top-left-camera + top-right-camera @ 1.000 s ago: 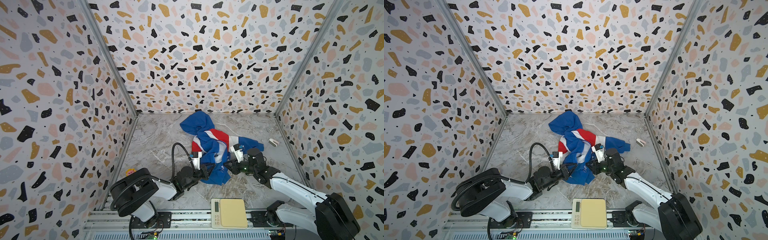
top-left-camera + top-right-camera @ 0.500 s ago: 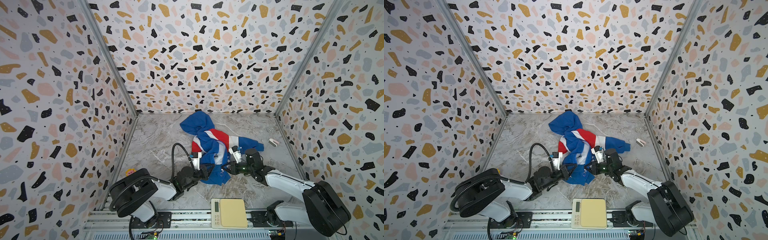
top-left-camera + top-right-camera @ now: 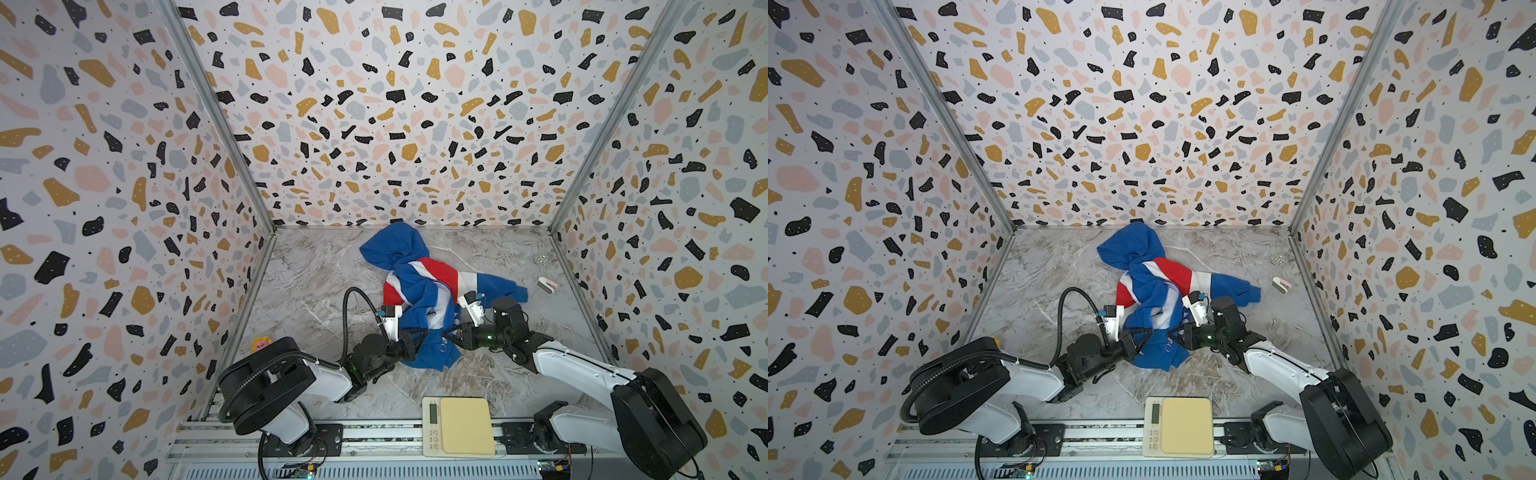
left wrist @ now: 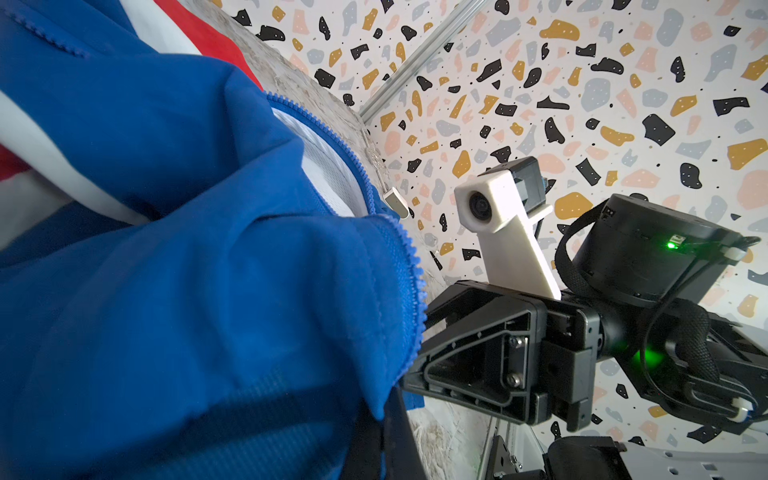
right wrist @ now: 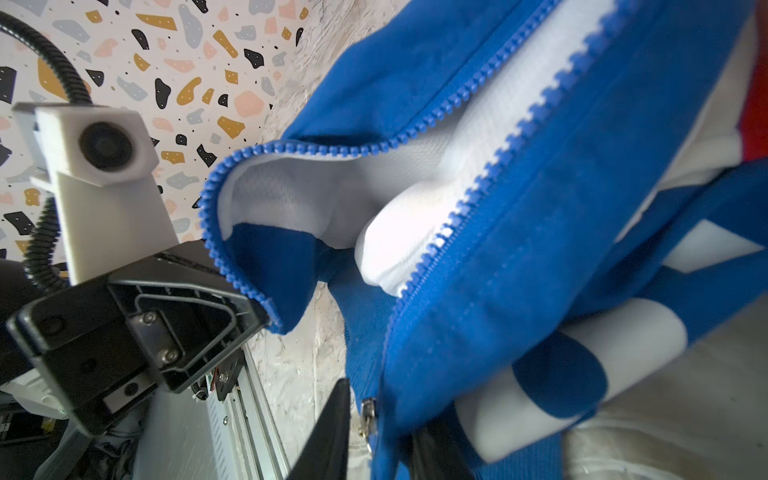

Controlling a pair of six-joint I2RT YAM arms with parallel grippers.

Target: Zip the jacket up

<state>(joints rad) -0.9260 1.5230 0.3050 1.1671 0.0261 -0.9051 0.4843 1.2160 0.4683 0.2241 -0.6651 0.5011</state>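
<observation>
Watching the right gripper (image 3: 448, 335), I see it has crept a little closer to the left gripper (image 3: 420, 335) over the last second. Its fingers (image 5: 332, 424) have eased apart and now stand slightly open either side of one zip edge. The slider (image 5: 368, 409) sits just inside them and, as far as I can tell, nothing is pinched. The left gripper stays fully closed on the bottom corner of the other zip edge. The jacket (image 3: 415, 286) lies crumpled just beyond the scale (image 3: 459, 426), hem end nearest it, both zip halves still apart. I judge the right side is re-seating to take the slider, so joining hasn't begun.
</observation>
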